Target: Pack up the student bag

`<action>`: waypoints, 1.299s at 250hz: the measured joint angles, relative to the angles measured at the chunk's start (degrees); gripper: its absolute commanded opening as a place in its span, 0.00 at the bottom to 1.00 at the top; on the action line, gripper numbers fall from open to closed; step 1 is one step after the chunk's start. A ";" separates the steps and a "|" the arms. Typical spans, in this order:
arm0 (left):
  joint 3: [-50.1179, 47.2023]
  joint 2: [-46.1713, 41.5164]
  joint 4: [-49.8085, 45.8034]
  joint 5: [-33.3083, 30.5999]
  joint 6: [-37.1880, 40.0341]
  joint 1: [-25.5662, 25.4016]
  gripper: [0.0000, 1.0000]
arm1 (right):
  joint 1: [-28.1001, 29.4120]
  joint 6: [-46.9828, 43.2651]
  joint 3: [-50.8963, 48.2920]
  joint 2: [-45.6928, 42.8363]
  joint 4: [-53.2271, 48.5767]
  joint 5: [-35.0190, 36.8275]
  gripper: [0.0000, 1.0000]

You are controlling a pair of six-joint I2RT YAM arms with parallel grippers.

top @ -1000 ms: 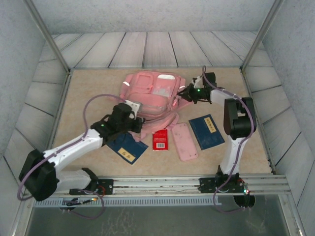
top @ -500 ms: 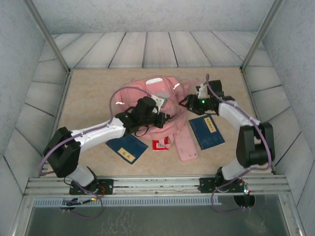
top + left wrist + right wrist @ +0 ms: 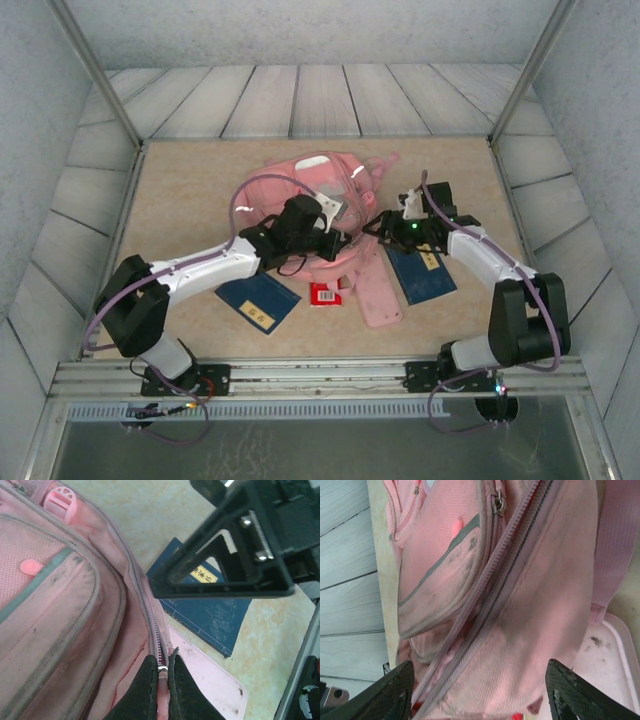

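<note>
left gripper (image 3: 162,672) pinched tight on the zip pull (image 3: 162,668) of the student bag (image 3: 335,175), mid-table toward the far side; right gripper (image 3: 480,680) spread wide just over its fabric, holding nothing

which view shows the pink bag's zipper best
Left wrist: the zipper runs close and sharp up from the left gripper, shut on its pull. Right wrist shows zipper teeth crossing the student bag. Top external shows the bag, zipper too small to follow.
</note>
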 measured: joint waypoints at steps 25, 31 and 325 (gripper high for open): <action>0.00 0.00 0.00 0.09 0.52 -0.26 0.00 | 1.42 1.07 0.07 1.31 1.44 0.02 0.65; 0.00 0.00 0.00 0.11 0.61 -0.26 0.00 | 1.77 1.42 0.02 1.57 1.84 0.02 0.63; -24.33 -39.39 -11.67 -25.31 -3.08 0.85 0.00 | 0.42 -0.35 19.34 21.75 -0.11 -6.01 0.01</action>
